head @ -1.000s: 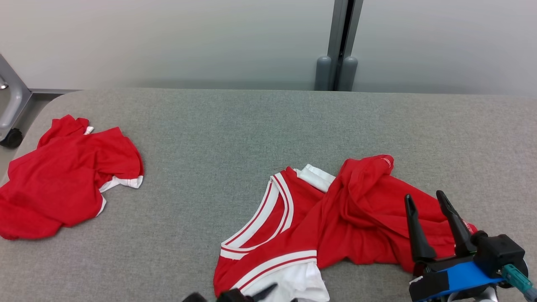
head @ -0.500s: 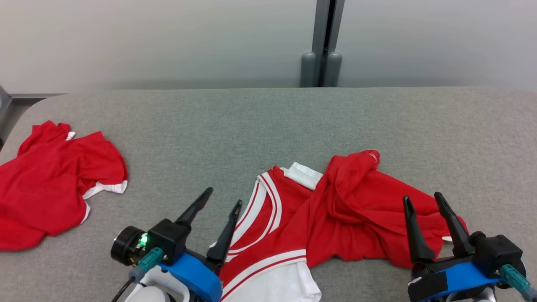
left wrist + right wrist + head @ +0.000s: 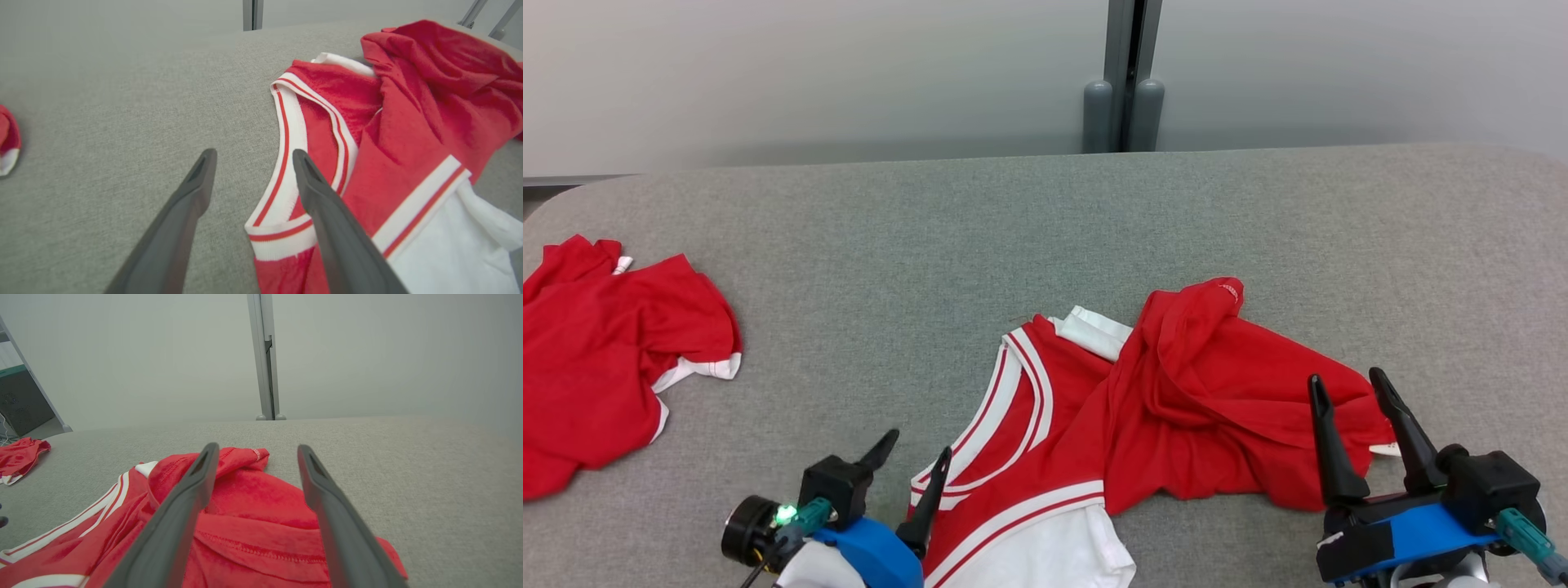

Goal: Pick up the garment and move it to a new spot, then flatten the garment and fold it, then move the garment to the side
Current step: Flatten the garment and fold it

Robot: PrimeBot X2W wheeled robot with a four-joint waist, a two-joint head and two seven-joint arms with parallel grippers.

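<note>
A crumpled red garment (image 3: 1176, 400) with white and red striped trim lies near the front middle of the grey table (image 3: 1013, 229); it also appears in the left wrist view (image 3: 388, 134) and the right wrist view (image 3: 253, 522). My left gripper (image 3: 913, 453) stands open at the garment's left edge, one finger beside the striped trim, nothing held. At the garment's right end my right gripper (image 3: 1347, 382) is open above the cloth, empty. The left gripper (image 3: 253, 154) and right gripper (image 3: 255, 448) show spread fingers in their own wrist views.
A second red garment (image 3: 605, 351) with white trim lies bunched at the table's left edge, also seen as the second red garment (image 3: 18, 457) at the left of the right wrist view. A grey post (image 3: 1123, 82) stands behind the table against a pale wall.
The left gripper has come into view, opened wider, and now sits lower at the garment's left edge. The head camera has turned, shifting the scene leftward. The right gripper stays put.
</note>
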